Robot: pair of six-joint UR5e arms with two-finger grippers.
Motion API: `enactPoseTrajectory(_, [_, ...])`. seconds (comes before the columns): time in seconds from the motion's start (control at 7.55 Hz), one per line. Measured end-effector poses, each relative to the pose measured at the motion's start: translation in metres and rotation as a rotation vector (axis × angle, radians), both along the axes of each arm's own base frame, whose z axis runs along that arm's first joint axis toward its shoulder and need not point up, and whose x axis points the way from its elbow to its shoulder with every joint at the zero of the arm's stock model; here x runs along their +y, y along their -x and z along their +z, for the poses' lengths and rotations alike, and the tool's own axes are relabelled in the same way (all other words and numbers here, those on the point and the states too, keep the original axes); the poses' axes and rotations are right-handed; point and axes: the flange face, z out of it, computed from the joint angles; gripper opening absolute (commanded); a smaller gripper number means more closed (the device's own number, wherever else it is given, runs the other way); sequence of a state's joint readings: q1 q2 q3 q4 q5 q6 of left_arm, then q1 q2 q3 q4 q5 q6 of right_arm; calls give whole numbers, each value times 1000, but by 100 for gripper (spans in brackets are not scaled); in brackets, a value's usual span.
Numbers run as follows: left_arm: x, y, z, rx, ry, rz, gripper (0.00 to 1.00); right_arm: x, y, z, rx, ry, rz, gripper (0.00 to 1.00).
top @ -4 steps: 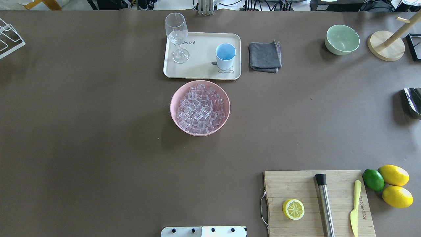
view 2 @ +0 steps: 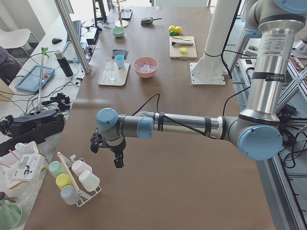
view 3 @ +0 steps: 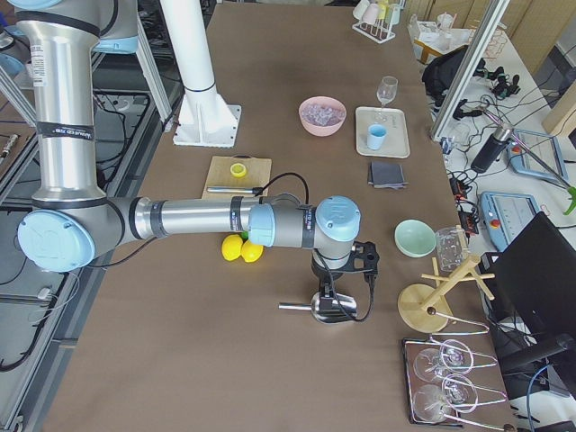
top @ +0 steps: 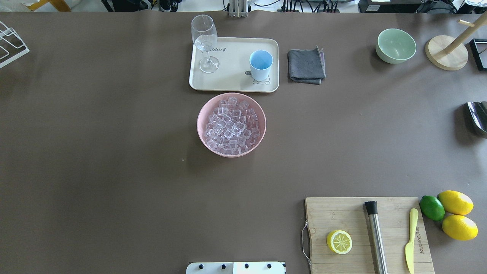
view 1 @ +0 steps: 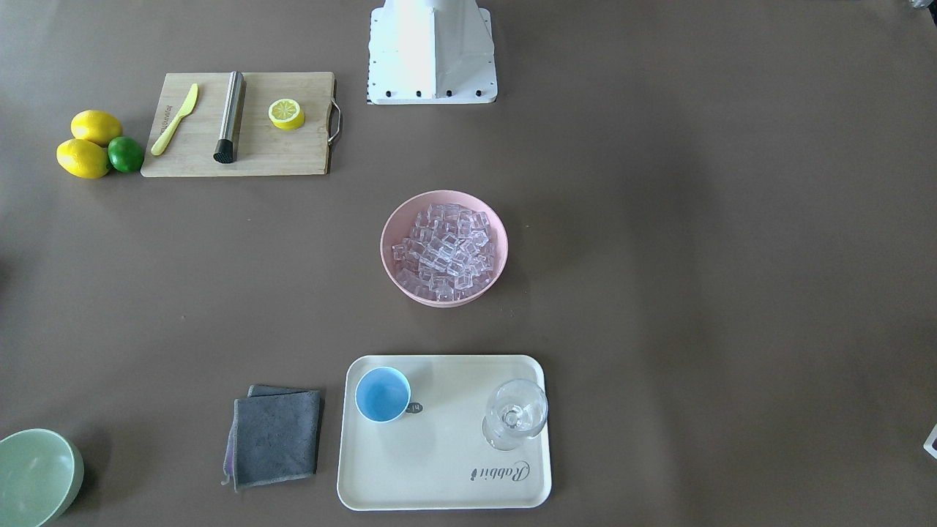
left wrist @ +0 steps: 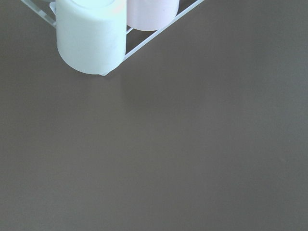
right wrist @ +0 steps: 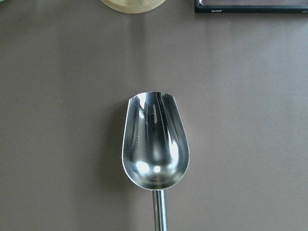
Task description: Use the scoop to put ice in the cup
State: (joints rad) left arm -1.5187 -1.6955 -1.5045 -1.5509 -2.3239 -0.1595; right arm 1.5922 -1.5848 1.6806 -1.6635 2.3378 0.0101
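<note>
The ice (top: 231, 123) is a heap of clear cubes in a pink bowl (top: 201, 114) at the table's middle. The light blue cup (top: 261, 64) stands empty on a cream tray (top: 232, 82) just behind the bowl. The steel scoop (right wrist: 155, 144) lies on the table at the robot's far right, trough up and empty; it also shows at the overhead view's right edge (top: 478, 118). My right gripper (view 3: 340, 292) hangs just above the scoop (view 3: 324, 309); I cannot tell whether it is open. My left gripper (view 2: 117, 162) hovers far left by a rack of cups; I cannot tell its state.
A wine glass (top: 205, 42) stands on the tray. A grey cloth (top: 306, 65), a green bowl (top: 395, 45) and a wooden stand (top: 447, 53) sit behind right. A cutting board (top: 367, 236) holds a lemon half, a steel cylinder and a knife. The cup rack (view 2: 74, 182) is near the left gripper.
</note>
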Motion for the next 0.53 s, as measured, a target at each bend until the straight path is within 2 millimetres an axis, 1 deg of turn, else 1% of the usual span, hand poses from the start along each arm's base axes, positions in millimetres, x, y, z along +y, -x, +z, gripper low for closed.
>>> enactPoseTrajectory(0.13, [0,0,-1,0,-2,0,99,3,0,-2,1,-6,0,100])
enactPoseTrajectory(0.4, [-1,0,-7,2,-27,3,99,28,0,-5,10,-7,6,100])
enactPoseTrajectory(0.53, [-4,-4,-14,2,-77,12,99,35,0,-2,12,0,7,100])
